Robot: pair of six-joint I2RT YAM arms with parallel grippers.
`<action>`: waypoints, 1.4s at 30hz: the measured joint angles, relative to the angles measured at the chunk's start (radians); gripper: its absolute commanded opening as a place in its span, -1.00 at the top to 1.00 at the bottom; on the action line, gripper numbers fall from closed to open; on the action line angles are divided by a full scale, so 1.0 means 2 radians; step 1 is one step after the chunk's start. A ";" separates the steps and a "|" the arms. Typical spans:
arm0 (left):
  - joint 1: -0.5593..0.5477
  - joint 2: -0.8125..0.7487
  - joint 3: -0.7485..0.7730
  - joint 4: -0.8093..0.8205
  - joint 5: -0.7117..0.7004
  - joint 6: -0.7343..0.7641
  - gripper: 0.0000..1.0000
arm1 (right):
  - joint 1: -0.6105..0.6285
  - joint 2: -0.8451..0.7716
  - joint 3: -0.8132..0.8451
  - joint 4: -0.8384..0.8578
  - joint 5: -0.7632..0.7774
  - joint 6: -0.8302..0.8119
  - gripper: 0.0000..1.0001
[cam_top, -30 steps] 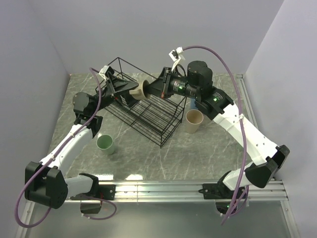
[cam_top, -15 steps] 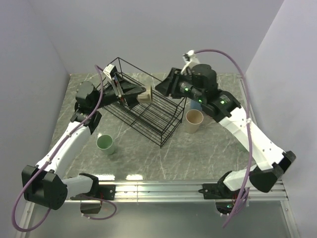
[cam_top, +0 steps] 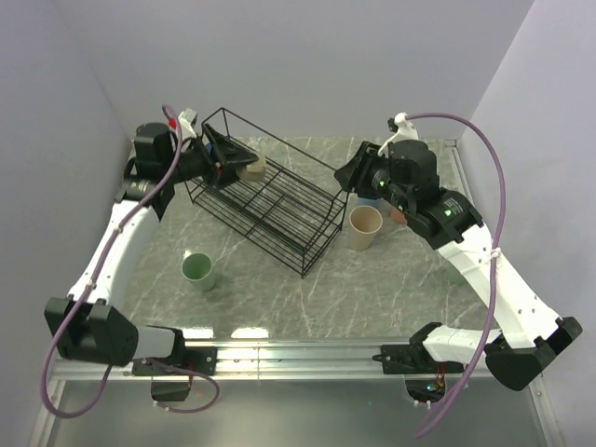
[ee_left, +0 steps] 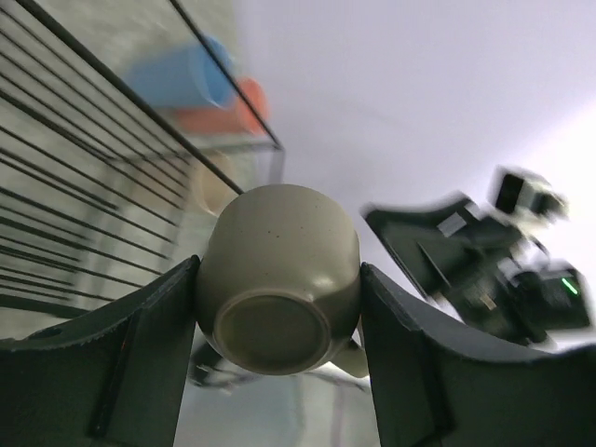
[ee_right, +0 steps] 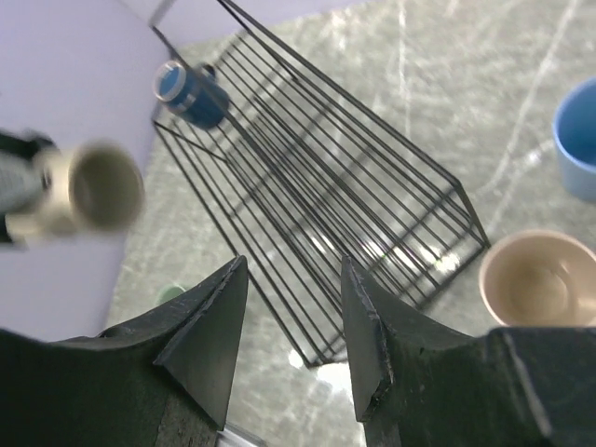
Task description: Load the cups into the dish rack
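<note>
A pale-green cup (cam_top: 198, 270) stands upright on the table (cam_top: 372, 289), well apart from the dish rack (cam_top: 279, 200), on the rack's near left side.

My left gripper (cam_top: 235, 164) is at the left end of the rack, well above its top frame. It is clamped on the tan mug (ee_left: 279, 251). One finger presses on each side of the mug's body. The mug lies on its side, its base is turned to my left wrist and its handle points toward the front of the table. Its mouth looks toward my right arm. The mug does not touch the wires.

The rack itself stands diagonally on the table. A navy mug (ee_right: 191, 98) is at the rack's far left corner. It seems to lie inside the wires, but this part of the view is small and I am not sure.

The beige cup (cam_top: 364, 226) stands upright, mouth up, just beside the right end of the rack.

My right gripper (ee_right: 293, 268) hangs above the right end of the rack. Its fingers are spread apart and there is nothing between them.

To the right of the rack, beyond the beige cup, there are the blue cup (ee_right: 577, 154) and the salmon cup (ee_left: 237, 107), close to each other.
</note>
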 measured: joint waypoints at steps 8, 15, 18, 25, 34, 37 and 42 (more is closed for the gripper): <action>0.000 0.098 0.144 -0.180 -0.156 0.176 0.99 | -0.001 -0.029 -0.044 -0.022 0.000 0.002 -0.02; 0.000 0.156 0.180 -0.262 -0.270 0.251 0.99 | -0.001 -0.047 -0.058 -0.036 0.000 0.002 -0.01; -0.002 0.164 0.180 -0.281 -0.309 0.265 0.99 | -0.001 -0.049 -0.059 -0.042 0.000 0.002 -0.01; -0.004 0.171 0.173 -0.283 -0.369 0.272 0.99 | -0.001 -0.049 -0.059 -0.049 -0.002 0.000 0.00; -0.013 0.227 0.183 -0.258 -0.399 0.269 0.99 | -0.001 -0.047 -0.058 -0.064 -0.005 -0.004 0.02; -0.014 0.237 0.199 -0.264 -0.416 0.270 0.99 | -0.001 -0.046 -0.058 -0.071 -0.005 -0.005 0.03; -0.014 0.256 0.227 -0.288 -0.450 0.271 0.97 | -0.001 -0.048 -0.061 -0.074 -0.004 -0.006 0.03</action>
